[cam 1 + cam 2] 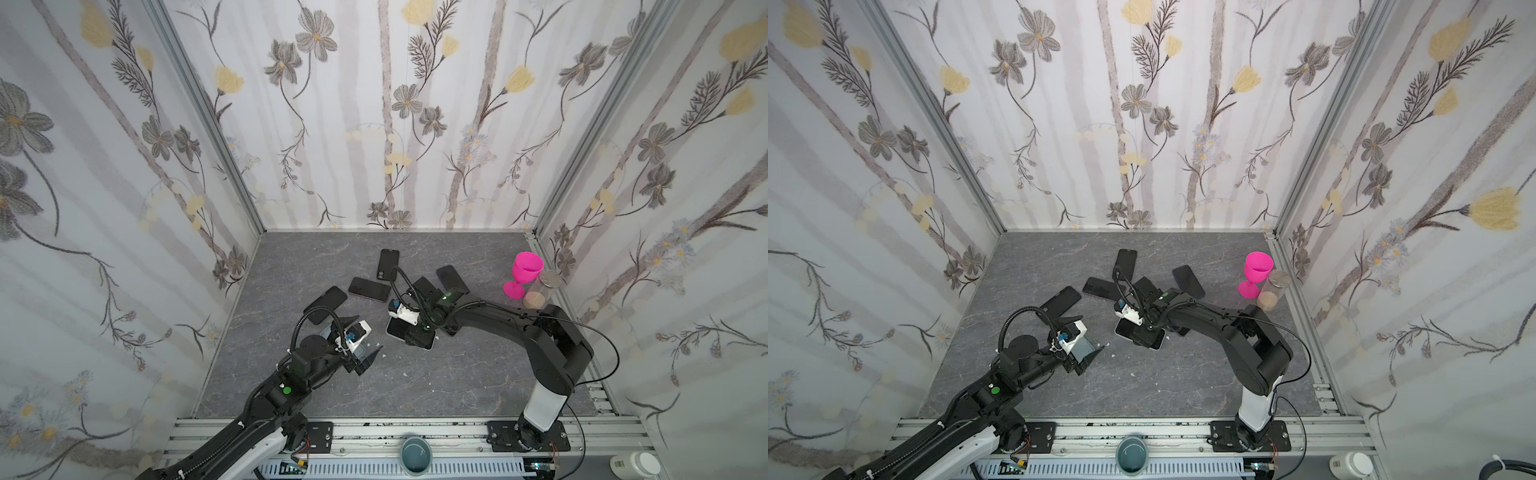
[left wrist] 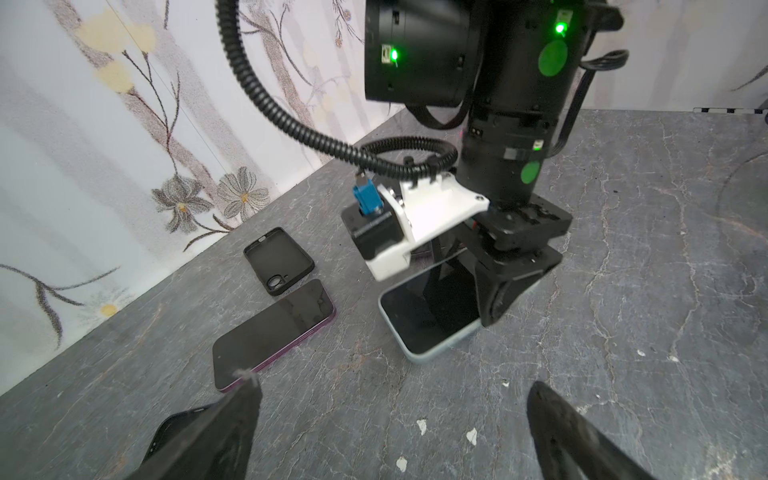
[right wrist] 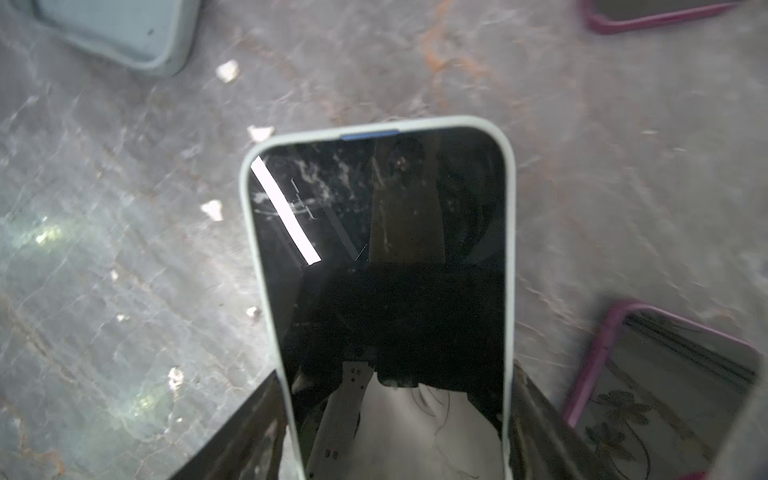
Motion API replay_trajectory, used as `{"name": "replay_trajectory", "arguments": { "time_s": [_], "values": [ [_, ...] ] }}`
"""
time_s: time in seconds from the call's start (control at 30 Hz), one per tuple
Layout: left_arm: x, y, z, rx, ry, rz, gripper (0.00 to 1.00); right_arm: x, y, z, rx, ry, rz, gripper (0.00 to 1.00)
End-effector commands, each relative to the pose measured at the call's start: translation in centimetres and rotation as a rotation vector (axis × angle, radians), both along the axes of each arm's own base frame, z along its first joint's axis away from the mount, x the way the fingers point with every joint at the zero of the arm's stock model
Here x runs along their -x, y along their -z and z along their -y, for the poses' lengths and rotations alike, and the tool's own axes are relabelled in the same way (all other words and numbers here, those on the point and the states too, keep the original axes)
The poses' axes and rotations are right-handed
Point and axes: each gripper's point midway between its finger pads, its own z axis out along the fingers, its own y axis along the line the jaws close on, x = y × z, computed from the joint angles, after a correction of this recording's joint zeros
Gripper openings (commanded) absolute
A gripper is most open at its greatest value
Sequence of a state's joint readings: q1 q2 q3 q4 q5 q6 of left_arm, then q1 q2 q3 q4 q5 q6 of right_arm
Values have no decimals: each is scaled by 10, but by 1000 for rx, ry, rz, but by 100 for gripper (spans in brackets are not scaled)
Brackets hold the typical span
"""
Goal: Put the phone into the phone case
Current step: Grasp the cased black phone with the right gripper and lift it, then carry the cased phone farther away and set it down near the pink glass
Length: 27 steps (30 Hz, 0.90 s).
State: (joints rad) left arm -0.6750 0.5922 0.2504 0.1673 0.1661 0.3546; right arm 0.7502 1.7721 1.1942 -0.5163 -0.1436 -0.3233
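Nearest the right wrist camera is the phone (image 3: 382, 232): a dark, glossy slab lying screen up, with rounded corners and a pale bluish-white rim all round. A short blue strip marks the middle of its far edge, and the glass carries smears and a bright bar of reflected light. The right end effector (image 3: 397, 372) has it by the two long edges, one black finger (image 3: 249, 424) against each side, closed only as far as the phone's width. The phone sits near the middle of the surface (image 1: 436, 382), flat and low; whether it rests there or hangs just clear cannot be told. The left end effector (image 2: 392, 384) is spread wide with nothing in it. One empty phone case (image 3: 120, 29), pale grey-blue, lies beneath it, apart from the phone.

Five more phone-shaped pieces show on the far half of the surface in both top views:
- one empty black case (image 2: 278, 266)
- one purple-rimmed phone (image 2: 274, 332) just beside it
- a second purple-rimmed phone (image 3: 665, 386) close by the right end effector
- one dark slab (image 1: 452, 279) further right
- one long dark slab (image 1: 326, 305) near the left arm

By the right wall stand one pink goblet (image 1: 524, 274) and one clear jar (image 1: 542, 289), side by side. One grey-blue cup (image 1: 416, 455) sits at the near rail and one white bottle (image 1: 636, 463) in the near right corner. Small white crumbs (image 2: 422, 426) dot the surface.
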Motion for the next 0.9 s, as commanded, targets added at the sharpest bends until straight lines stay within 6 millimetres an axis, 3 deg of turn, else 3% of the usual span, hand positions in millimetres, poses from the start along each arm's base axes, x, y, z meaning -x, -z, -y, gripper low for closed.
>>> {"name": "replay_trajectory", "arguments": {
  "time_s": [0.0, 0.2, 0.5, 0.67, 0.87],
  "values": [
    [-4, -12, 1, 25, -14, 29, 100, -21, -22, 0, -88, 107, 21, 45],
    [-11, -17, 6, 22, -18, -6, 100, -72, -40, 45, -91, 331, 94, 45],
    [-18, -15, 12, 4, -22, -62, 100, -151, -48, 138, -60, 657, 159, 45],
    [-19, -13, 12, 5, -28, -72, 100, -198, -44, 187, -31, 805, 193, 45],
    [-18, -12, 12, 7, -29, -79, 100, -245, -35, 228, 16, 916, 226, 45]
  ]
}}
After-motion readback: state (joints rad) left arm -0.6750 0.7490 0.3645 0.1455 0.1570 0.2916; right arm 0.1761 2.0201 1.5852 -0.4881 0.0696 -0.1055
